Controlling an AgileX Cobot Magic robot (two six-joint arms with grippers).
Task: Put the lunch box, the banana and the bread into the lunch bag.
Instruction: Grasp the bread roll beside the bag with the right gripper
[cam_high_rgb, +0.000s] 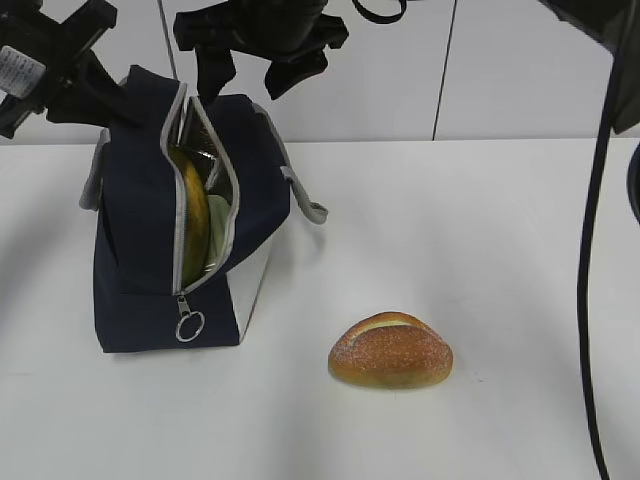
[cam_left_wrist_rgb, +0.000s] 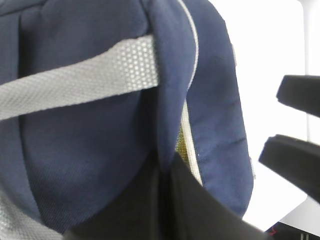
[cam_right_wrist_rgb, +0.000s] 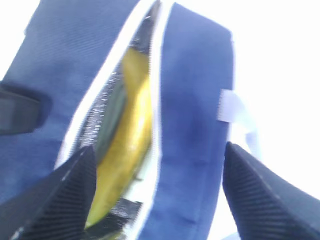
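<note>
Lunch bag (cam_high_rgb: 140, 250) holds banana (cam_high_rgb: 195, 215); left hand (cam_left_wrist_rgb: 167, 165) pinches its rim, right hand (cam_right_wrist_rgb: 157, 192) spread

We see the lunch bag (cam_high_rgb: 140, 250) as matt navy woven cloth with a fine weave, its strap (cam_left_wrist_rgb: 75, 85) a coarser grey webbing with a dotted texture, its zipper trim (cam_high_rgb: 178, 230) pale grey tape, and its ring pull (cam_high_rgb: 190, 326) shiny metal. Inside, the lining (cam_right_wrist_rgb: 100, 112) glints like silver foil, and the banana (cam_right_wrist_rgb: 132, 130) has a smooth, slightly waxy yellow skin. The bread (cam_high_rgb: 391, 350) shows a rough, speckled golden crust with a dull sheen, the table (cam_high_rgb: 480, 230) looks smooth and white with a faint gloss, and the right gripper's fingers (cam_right_wrist_rgb: 260, 195) are black with a ribbed, matt surface.
</note>
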